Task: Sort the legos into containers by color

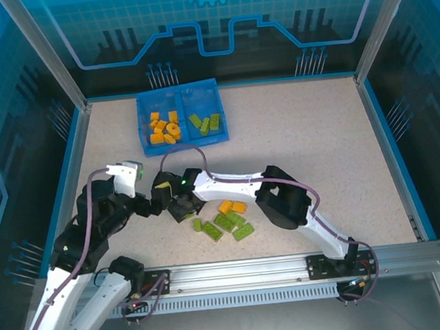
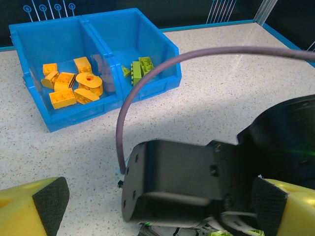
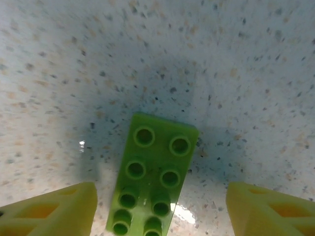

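Saw glossy plastic on the green brick (image 3: 151, 182), smooth plastic on the blue tray (image 2: 74, 118), matt speckled table (image 3: 221, 59).

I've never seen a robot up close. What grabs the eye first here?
The bright blue tray at the far side, with orange bricks in its left compartment and light green bricks in its right. Closer in, the right gripper hangs over one loose green brick, its fingers open on either side.

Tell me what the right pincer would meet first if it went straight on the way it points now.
Most likely the light green brick, lying studs-up on the table between the right pincer's spread fingers; depth is unclear.
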### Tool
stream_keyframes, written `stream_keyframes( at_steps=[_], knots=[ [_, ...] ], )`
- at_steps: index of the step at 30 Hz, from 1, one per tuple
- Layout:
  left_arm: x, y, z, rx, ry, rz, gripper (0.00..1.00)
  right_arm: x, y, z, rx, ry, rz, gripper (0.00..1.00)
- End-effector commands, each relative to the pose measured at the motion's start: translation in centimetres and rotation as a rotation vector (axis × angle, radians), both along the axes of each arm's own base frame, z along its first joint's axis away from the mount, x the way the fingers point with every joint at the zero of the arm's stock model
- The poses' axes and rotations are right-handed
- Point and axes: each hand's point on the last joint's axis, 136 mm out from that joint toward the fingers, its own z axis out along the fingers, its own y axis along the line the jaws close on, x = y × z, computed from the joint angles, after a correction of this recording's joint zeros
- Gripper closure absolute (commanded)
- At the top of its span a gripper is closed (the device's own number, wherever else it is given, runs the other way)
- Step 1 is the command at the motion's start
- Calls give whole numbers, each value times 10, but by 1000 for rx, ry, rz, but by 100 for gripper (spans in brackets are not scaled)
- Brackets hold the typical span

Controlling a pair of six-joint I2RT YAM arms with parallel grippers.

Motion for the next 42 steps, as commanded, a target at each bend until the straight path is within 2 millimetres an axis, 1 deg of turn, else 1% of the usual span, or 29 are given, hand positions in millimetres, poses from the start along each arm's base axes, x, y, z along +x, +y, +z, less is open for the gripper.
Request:
stream_keyframes(
  at_steps=[1,3,6,8,12,13,14,16,18,21,24,27,30,32,34,37,40,41,42],
  knots=[
    [2,2,0,28,-29,-5,1,-12,-11,-23,-135,8,6,33],
    [1,1,-1,32,-26,-8,1,-12,-14,-29,-162,11,6,39],
    [1,1,-2,34,-22,-8,1,-10,-18,-30,-170,10,-8,54],
    [1,1,-2,33,-23,-9,1,-9,-22,-30,-171,12,-26,62],
    [1,2,-3,35,-20,-5,1,-4,-29,-22,-122,11,-76,64],
    [1,2,-3,36,-20,-5,1,-3,-29,-23,-105,17,-82,64],
    [1,2,-4,34,-19,-9,1,-2,-27,-9,-56,12,-89,64],
    [-1,0,-4,29,-19,-22,1,1,-27,4,1,2,-101,64],
    [-3,-6,-2,19,-29,-58,1,6,-31,23,51,-25,-113,64],
    [-10,-21,1,-5,-48,-160,1,16,-39,52,113,-71,-126,64],
    [-21,-41,4,-43,-63,-291,1,33,-52,83,161,-129,-148,64],
    [-25,-52,7,-76,-67,-356,1,58,-63,115,206,-208,-167,64],
    [-23,-53,5,-85,-60,-355,1,96,-72,140,210,-304,-181,64],
    [-19,-50,2,-76,-48,-326,1,128,-75,151,183,-385,-190,64],
    [-14,-45,-3,-61,-28,-287,1,158,-76,152,165,-411,-207,64],
    [-6,-34,-12,-34,17,-209,1,202,-72,157,180,-452,-235,63],
    [-1,-28,-21,-6,56,-165,1,241,-72,154,181,-492,-263,63],
    [-1,-27,-23,-2,61,-160,1,254,-73,141,170,-484,-275,63],
    [0,-26,-24,1,64,-154,1,264,-73,133,167,-478,-281,63]
  ],
)
